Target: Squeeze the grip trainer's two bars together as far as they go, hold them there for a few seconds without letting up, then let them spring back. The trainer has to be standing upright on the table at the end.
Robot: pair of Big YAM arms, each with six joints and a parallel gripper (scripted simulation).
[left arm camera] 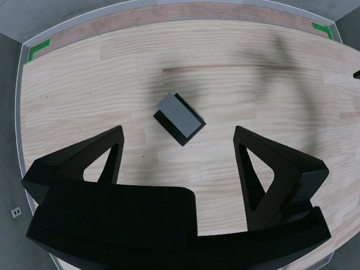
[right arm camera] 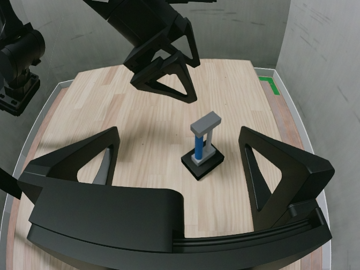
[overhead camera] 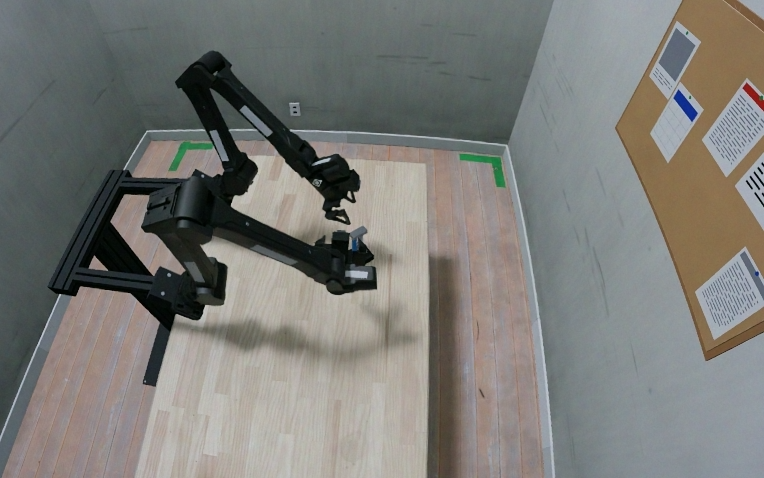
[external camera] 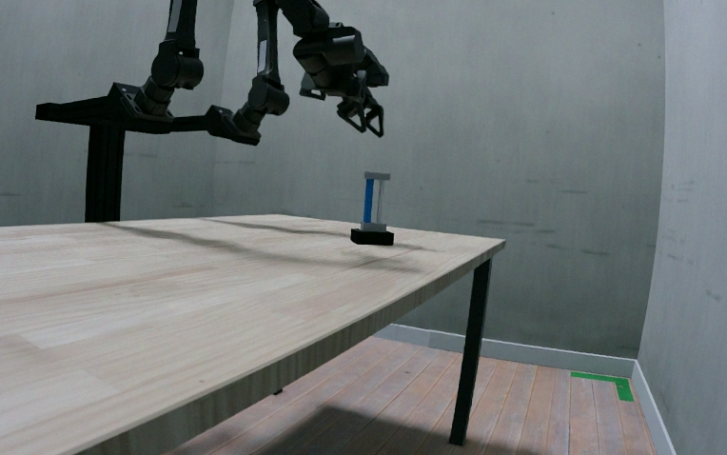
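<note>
The grip trainer (overhead camera: 358, 231) (external camera: 368, 201) (left arm camera: 178, 114) (right arm camera: 199, 147) stands upright on the table (external camera: 176, 300). Its black base (external camera: 372, 237) carries a low grey block. A blue post and a thinner pale post rise from it, spaced apart, under a grey top bar (right arm camera: 205, 124). My left gripper (overhead camera: 350, 211) (external camera: 372, 132) (left arm camera: 178, 132) (right arm camera: 195, 81) is open and empty, pointing down above the trainer. In its wrist view the top bar lies diagonally, beyond the fingertips. My right gripper (right arm camera: 179, 133) is open and empty, to one side of the trainer, touching nothing. Its fingers are partly hidden in the top and exterior views.
The two arms are close together over the trainer, with the left gripper near the right one's view ahead. The table's long edge (overhead camera: 428, 225) runs a short way beyond the trainer. Walls stand around the table.
</note>
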